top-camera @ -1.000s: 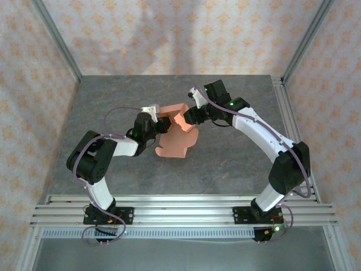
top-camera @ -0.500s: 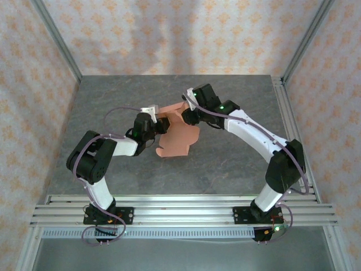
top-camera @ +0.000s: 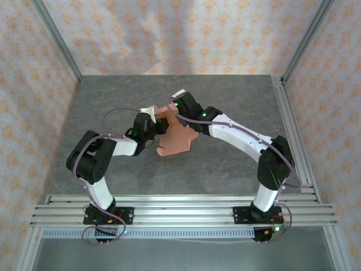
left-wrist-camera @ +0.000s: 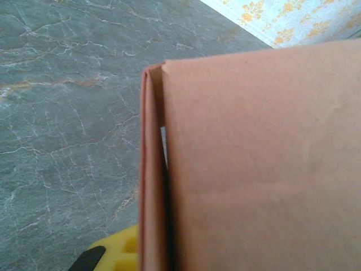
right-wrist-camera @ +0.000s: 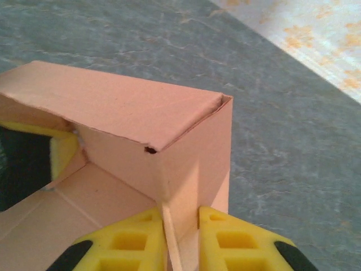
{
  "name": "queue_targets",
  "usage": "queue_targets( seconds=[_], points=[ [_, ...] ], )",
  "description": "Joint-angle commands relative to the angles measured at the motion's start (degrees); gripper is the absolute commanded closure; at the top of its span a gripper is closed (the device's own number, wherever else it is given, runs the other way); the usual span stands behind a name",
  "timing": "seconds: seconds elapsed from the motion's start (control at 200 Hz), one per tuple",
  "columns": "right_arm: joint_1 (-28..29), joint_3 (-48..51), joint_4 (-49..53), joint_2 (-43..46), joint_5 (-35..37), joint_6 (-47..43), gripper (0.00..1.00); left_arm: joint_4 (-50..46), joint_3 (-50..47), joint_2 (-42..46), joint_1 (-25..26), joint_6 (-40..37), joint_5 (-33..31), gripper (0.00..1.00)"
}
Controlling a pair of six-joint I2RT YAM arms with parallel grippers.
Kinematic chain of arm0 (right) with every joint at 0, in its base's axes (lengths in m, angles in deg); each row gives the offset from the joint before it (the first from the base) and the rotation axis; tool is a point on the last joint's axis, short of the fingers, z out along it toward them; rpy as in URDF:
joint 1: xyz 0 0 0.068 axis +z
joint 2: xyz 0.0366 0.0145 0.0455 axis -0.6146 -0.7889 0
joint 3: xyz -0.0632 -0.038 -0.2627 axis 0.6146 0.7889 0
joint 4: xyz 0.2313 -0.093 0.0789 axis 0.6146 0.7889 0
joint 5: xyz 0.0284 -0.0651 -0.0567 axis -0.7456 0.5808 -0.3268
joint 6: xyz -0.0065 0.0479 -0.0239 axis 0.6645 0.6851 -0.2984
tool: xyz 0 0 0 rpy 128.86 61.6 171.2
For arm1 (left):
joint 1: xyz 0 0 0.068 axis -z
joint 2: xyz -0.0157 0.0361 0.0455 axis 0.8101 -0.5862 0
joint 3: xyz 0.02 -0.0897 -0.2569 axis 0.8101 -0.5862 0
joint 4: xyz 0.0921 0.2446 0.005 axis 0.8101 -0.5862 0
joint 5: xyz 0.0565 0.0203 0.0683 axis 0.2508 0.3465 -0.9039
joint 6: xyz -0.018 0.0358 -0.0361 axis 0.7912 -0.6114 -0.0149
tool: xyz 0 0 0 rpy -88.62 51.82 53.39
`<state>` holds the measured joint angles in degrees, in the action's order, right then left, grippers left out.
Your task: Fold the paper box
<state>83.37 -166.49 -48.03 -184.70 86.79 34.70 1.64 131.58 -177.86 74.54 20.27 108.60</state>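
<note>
— Home or lab?

— Lab, by the look: a robot test cell. Pale wall panels printed with orange motifs [top-camera: 180, 34] at 9, 12 and 3 o'clock, framed by bare silver aluminium posts [top-camera: 56, 39] at 11 and 1.

— Anything else?

— Grey marble-look tabletop [top-camera: 113, 101]. Slotted silver aluminium rails [top-camera: 180, 206] at 6 o'clock, with two white-and-black jointed robot arms [top-camera: 242, 138] bolted on.

The left arm [top-camera: 93, 164] and right arm [top-camera: 237, 135] are white shells between bulky black joints. Thin purple cables [top-camera: 115, 111] loop along both. Small green lights [top-camera: 202, 116] glow on the right one. Yellow, hollow-celled pads [right-wrist-camera: 237, 245] line the jaws.
</note>
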Motion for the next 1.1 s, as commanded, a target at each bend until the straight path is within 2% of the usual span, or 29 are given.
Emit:
queue_targets(
  seconds=[0.0, 0.205, 0.34, 0.44, 0.561, 0.656, 0.816, 0.856, 0.911, 1.071, 1.096],
  points=[
    [1.03, -1.96, -1.07, -2.59, 8.26, -0.84, 0.85, 2.96, 2.39, 2.07, 0.58, -0.96, 3.39, 1.0],
    [2.17, -2.49, -1.67, -4.83, 13.6, -1.41, 1.0, 2.09, 2.78, 1.94, 0.58, -1.02, 3.14, 1.0],
    [2.59, -2.54, -2.13, -5.99, 15.64, -1.45, 1.0, 1.97, 2.73, 1.89, 0.58, -1.09, 2.95, 1.0],
    [2.55, -2.49, -2.43, -6.56, 16.8, -0.94, 0.84, 1.98, 2.8, 1.99, 0.58, -1.05, 2.95, 1.0],
    [2.57, -2.66, -2.66, -7.45, 18.05, -0.74, 0.77, 1.92, 2.7, 2.12, 0.58, -1.21, 2.95, 1.0],
    [2.56, -3.17, -2.56, -8.17, 18.96, -0.9, 0.75, 1.89, 2.59, 2.15, 0.58, -1.38, 2.88, 1.0],
    [2.55, -3.96, -1.97, -8.96, 20.21, -1.52, 0.8, 1.98, 2.28, 2.05, 0.58, -1.22, 2.97, 1.0],
    [2.62, -4.37, -1.58, -9.26, 21.12, -1.72, 0.86, 1.98, 2.34, 2.01, 0.58, -1.29, 2.95, 1.0],
    [2.79, -4.6, -1.59, -9.65, 23.45, -2.36, 1.0, 2.01, 2.31, 2.07, 0.58, -1.21, 2.96, 1.0],
    [3.37, -3.47, -4.99, -9.49, 29.44, -4.89, 1.0, 1.81, 2.12, 2.46, 0.58, -1.49, 3.04, 1.0],
    [3.41, -3.45, -5.26, -9.37, 29.43, -4.87, 0.92, 1.8, 2.02, 2.52, 0.58, -1.57, 3.0, 1.0]
  ],
)
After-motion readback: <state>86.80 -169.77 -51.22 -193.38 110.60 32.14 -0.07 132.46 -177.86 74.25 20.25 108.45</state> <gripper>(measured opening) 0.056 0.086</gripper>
